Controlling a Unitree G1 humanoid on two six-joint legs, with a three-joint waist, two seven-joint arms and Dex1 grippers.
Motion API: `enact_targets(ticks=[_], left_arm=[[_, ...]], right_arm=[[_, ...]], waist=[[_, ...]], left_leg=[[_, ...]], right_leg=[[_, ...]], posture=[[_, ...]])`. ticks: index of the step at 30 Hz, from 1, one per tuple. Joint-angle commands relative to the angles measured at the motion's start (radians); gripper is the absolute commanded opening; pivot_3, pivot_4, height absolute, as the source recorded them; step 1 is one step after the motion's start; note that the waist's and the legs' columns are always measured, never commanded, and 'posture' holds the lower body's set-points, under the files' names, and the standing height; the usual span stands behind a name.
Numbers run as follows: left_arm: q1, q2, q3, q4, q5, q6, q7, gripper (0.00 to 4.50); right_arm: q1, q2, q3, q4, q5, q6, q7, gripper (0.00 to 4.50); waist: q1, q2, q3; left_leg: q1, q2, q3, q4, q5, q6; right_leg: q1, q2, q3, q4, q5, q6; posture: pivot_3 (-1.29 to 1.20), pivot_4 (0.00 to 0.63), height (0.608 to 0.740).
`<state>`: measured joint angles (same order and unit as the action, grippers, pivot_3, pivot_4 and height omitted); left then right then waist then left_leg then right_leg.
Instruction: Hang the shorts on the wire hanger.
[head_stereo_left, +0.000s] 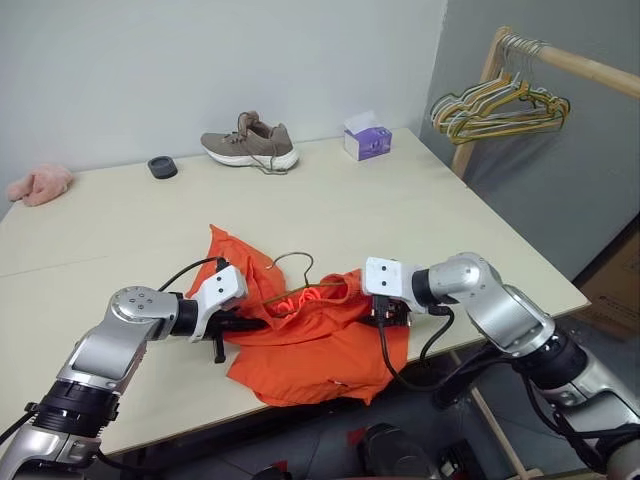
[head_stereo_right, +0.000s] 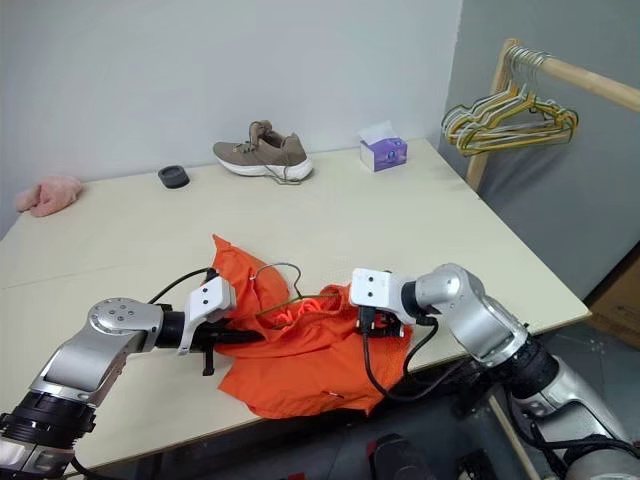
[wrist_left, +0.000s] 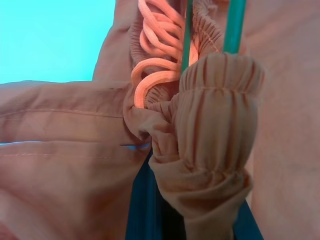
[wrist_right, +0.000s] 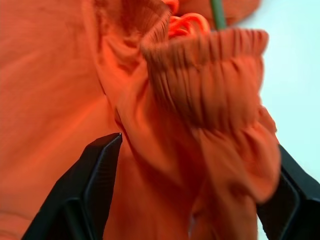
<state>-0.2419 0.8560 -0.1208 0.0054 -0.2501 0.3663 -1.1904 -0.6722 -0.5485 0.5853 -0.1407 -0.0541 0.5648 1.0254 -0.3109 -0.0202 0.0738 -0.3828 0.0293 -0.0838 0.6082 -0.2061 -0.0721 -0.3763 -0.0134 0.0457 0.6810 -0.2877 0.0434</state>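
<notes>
The orange shorts (head_stereo_left: 310, 345) lie crumpled near the table's front edge, with the pinkish drawstring (wrist_left: 150, 75) bunched at the gathered waistband (wrist_right: 210, 65). The wire hanger's hook (head_stereo_right: 281, 265) curls up out of the fabric; its thin wire (wrist_left: 187, 35) runs along the waistband. My left gripper (head_stereo_left: 240, 325) is shut on the left side of the shorts, at the waistband. My right gripper (head_stereo_left: 388, 315) is at the shorts' right side. It is open, and its black fingers (wrist_right: 95, 185) stand wide with a fold of waistband between them.
At the table's far side sit a brown shoe (head_stereo_left: 250, 145), a purple tissue box (head_stereo_left: 367, 140), a small black disc (head_stereo_left: 162, 167) and a pink fluffy item (head_stereo_left: 40, 185). Coloured hangers (head_stereo_left: 500, 110) hang on a wooden rail (head_stereo_left: 590, 68) at the right. The table's front edge (head_stereo_left: 500, 325) is close.
</notes>
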Motion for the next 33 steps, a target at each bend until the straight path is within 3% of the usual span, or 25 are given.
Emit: enact_targets(ticks=[1,8,12,25,29,33], left_arm=[[0.004,0.012,0.015,-0.048,-0.009,-0.004,-0.012,0.0],[0.018,0.004,0.028,-0.061,-0.017,-0.015,-0.006,0.0],[0.013,-0.012,0.04,-0.052,-0.024,-0.024,0.003,0.0],[0.042,-0.014,0.265,0.006,-0.138,-0.076,0.019,3.58],[0.012,-0.024,0.361,0.089,-0.135,-0.117,0.104,3.58],[-0.04,-0.04,0.451,0.154,-0.172,-0.109,0.186,3.58]], right_arm=[[-0.066,0.027,0.012,0.058,-0.016,-0.058,0.034,2.57],[-0.102,0.037,0.028,0.149,-0.055,-0.138,0.076,0.13],[-0.1,0.035,0.02,0.157,-0.067,-0.163,0.098,0.06],[-0.048,-0.008,-0.098,0.129,-0.012,-0.119,0.094,0.0],[-0.012,-0.006,-0.165,0.14,0.017,-0.037,0.059,0.0],[0.045,0.021,-0.306,0.134,0.099,0.173,-0.025,0.0]], waist=[[0.0,0.0,0.0],[0.003,0.0,0.0],[0.003,0.0,0.0],[0.002,0.0,0.0],[0.003,0.0,-0.001],[0.008,-0.001,-0.001]], left_leg=[[0.0,0.0,0.0,0.0,0.0,0.0],[0.0,0.0,0.0,0.0,0.0,0.0],[0.0,0.0,-0.001,0.0,0.0,0.0],[0.001,0.0,-0.001,0.0,0.0,0.0],[0.001,0.0,-0.001,0.001,0.0,0.0],[0.001,0.0,-0.002,0.001,0.0,0.0]], right_leg=[[0.0,0.0,0.0,0.0,0.0,0.0],[0.0,0.0,0.0,0.0,0.0,0.0],[0.001,0.0,0.0,0.0,0.0,0.0],[0.001,0.0,-0.001,0.0,0.0,0.0],[0.002,0.0,-0.001,0.0,0.0,0.0],[0.002,0.0,-0.001,0.001,0.001,0.001]], posture=[[-0.26,0.0,0.74],[-0.25,0.0,0.74],[-0.25,0.0,0.74],[-0.25,0.0,0.74],[-0.25,0.0,0.74],[-0.24,0.0,0.74]])
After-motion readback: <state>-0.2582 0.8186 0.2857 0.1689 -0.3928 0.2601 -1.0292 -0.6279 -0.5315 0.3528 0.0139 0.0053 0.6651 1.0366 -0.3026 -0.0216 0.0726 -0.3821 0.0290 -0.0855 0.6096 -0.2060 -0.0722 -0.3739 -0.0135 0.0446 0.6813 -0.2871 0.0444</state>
